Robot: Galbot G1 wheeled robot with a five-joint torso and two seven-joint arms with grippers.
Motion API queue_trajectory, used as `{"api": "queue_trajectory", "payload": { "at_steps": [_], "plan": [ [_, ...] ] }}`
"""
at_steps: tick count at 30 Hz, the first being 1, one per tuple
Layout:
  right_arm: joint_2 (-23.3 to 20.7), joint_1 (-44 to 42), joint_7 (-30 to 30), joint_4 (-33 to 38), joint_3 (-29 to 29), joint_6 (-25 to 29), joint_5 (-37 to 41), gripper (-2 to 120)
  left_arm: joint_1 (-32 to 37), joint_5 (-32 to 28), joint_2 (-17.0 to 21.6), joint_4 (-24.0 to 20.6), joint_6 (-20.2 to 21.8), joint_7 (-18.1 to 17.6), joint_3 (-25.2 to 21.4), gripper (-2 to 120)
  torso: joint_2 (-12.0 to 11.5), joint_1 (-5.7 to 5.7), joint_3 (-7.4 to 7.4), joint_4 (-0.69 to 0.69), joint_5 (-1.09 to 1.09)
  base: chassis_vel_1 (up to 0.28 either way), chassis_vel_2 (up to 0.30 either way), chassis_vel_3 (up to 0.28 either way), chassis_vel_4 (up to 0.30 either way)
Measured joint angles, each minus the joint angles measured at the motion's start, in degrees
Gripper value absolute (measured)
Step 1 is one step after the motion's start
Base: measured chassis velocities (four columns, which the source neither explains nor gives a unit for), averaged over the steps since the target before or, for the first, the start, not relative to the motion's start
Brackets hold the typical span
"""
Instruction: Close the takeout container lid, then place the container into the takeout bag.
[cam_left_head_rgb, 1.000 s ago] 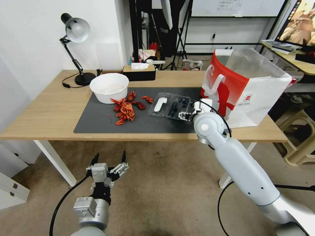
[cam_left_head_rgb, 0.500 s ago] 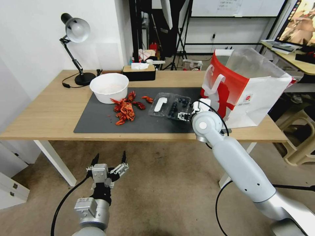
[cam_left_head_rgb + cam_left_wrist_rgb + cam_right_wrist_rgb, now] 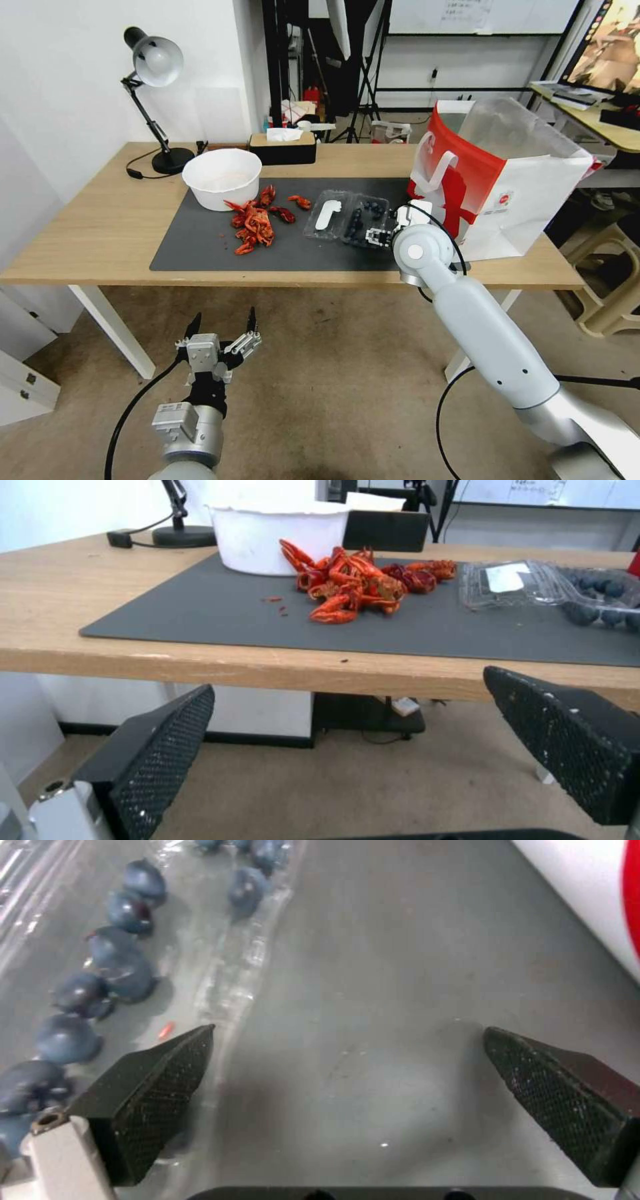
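1. The takeout container (image 3: 347, 217) lies open on the mat, just beside the takeout bag (image 3: 497, 177).
2. The right gripper (image 3: 347, 1075), jaws apart, hovers between container and bag; the left gripper (image 3: 223, 333) waits spread.
3. Closing the lid (image 3: 325, 215) looks next.

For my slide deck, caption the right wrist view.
Open right gripper hovers over the dark grey mat, one finger at the clear plastic blueberry clamshell's edge.

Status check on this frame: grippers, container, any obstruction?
Right gripper open, low at takeout container edge. Left gripper open, parked in front of table. Lid lying open; takeout bag beside it. Nothing blocking.
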Motion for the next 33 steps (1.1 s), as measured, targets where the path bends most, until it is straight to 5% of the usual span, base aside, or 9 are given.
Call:
{"api": "queue_trajectory", "payload": {
  "at_steps": [33],
  "plan": [
    [-1.7, 0.4, -2.3, -0.5, 0.1, 0.0, -3.4, 100, -0.2, 0.2, 0.0, 1.0, -0.7, -0.1, 0.2, 100, 0.0, 0.0, 0.0, 0.0, 0.0, 0.0, 0.0, 0.0, 0.0]
  ]
}}
